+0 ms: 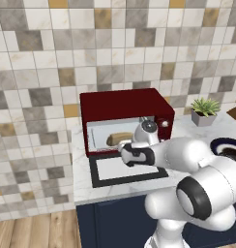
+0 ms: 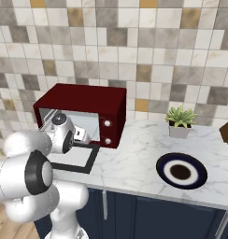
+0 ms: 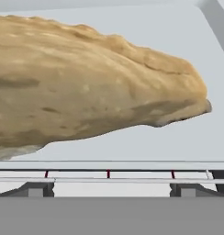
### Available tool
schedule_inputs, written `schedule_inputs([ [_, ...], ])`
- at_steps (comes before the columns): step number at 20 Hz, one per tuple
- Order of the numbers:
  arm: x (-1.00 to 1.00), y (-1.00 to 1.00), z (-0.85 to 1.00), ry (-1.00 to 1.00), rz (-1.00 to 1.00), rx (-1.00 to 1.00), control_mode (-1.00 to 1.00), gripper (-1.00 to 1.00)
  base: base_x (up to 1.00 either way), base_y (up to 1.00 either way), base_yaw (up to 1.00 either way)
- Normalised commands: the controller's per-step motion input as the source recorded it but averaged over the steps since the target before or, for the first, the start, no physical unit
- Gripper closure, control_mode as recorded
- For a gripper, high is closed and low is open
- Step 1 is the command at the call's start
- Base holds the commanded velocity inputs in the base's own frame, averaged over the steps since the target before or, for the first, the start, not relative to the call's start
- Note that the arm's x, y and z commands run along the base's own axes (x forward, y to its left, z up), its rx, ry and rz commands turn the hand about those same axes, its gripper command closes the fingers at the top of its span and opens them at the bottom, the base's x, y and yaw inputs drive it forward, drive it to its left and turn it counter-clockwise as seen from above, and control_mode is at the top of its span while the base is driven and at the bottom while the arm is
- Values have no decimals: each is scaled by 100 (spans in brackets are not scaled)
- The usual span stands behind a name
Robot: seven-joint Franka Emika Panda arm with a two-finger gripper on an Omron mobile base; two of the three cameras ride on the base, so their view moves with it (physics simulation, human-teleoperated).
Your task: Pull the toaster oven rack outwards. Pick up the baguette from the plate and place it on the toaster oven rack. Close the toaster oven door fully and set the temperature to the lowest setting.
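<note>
So baguette (image 1: 119,139) sits on the toaster oven rack (image 1: 101,138) inside the toaster oven (image 1: 125,104); plate (image 2: 181,172) bare. End effector (image 1: 124,147) released at the oven mouth, grasping nothing. Left: shut the toaster oven door (image 1: 125,170), flat on table (image 2: 134,158), then temperature knob.

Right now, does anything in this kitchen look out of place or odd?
Nothing looks broken or spilled. The tan-brown baguette lies on the pale grey rack inside the dark red toaster oven, whose black-framed door hangs open flat, and the dark blue plate sits bare.
</note>
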Motion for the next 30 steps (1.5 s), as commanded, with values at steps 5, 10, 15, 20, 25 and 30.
schedule_inputs([
  [5, 31, -1, 0, -7, 0, 0, -100, -100, 0, 0, 0],
  [10, 36, 0, 0, -10, 0, 0, -100, -100, 0, 0, 0],
  [15, 41, -2, 0, -11, 0, 0, -100, -100, 0, 0, 0],
  [20, 43, 0, 6, -1, 0, 0, -100, -100, 0, 0, 0],
  [25, 19, -2, 35, 0, 0, 0, -100, -100, 0, 0, 0],
  [30, 2, -1, 41, 0, 0, 0, -100, -100, 0, 0, 0],
])
